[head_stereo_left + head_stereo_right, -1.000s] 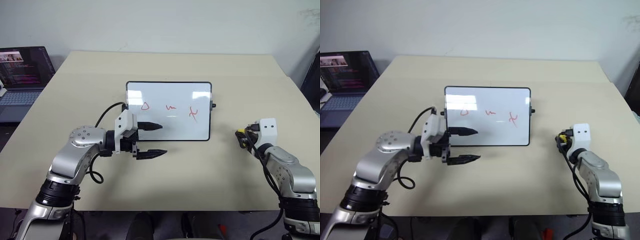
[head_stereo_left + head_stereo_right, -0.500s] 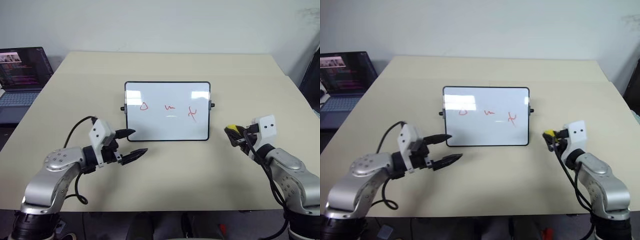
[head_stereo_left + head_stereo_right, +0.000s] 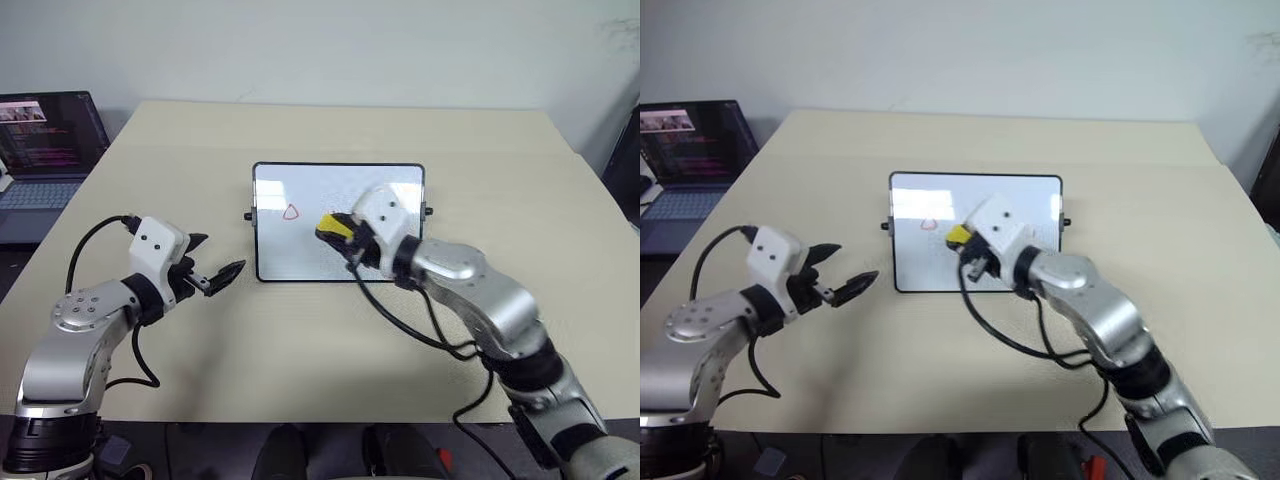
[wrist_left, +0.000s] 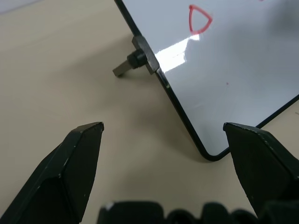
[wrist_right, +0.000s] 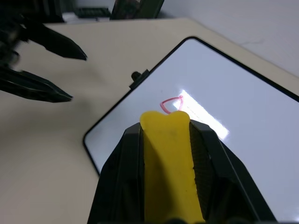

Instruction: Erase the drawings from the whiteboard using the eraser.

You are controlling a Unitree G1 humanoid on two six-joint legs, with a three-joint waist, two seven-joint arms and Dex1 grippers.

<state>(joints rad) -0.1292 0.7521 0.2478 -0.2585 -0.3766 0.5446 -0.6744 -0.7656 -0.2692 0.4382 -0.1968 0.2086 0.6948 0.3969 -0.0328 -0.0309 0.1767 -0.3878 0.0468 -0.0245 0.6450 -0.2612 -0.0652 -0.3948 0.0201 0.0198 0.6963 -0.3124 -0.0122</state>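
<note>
**Eraser over the board, left gripper waiting beside it**

Your right gripper (image 3: 335, 232) is clamped on the eraser (image 3: 334, 226) — the yellow block sits squeezed between the two black fingers (image 5: 119, 172) and pokes out past their tips. You can see it above the middle of the whiteboard (image 3: 300, 260), just beside the red triangle (image 3: 291, 212); whether the eraser touches the glossy surface you cannot tell. The right arm reaches across the board from the robot's right and covers its right half, so of the drawings the triangle is the one you can see here, near the board's left end

Your left gripper (image 3: 218, 267) stands with its fingers spread apart and nothing between them. It is just off the board's left short side, close to the lower left corner and the small black knob (image 4: 132, 62), over bare table (image 3: 300, 350), with the tips aimed toward the board

The whiteboard lies at the middle of the beige table. A laptop (image 3: 40, 160) sits open at the table's far left, well apart from it
</note>
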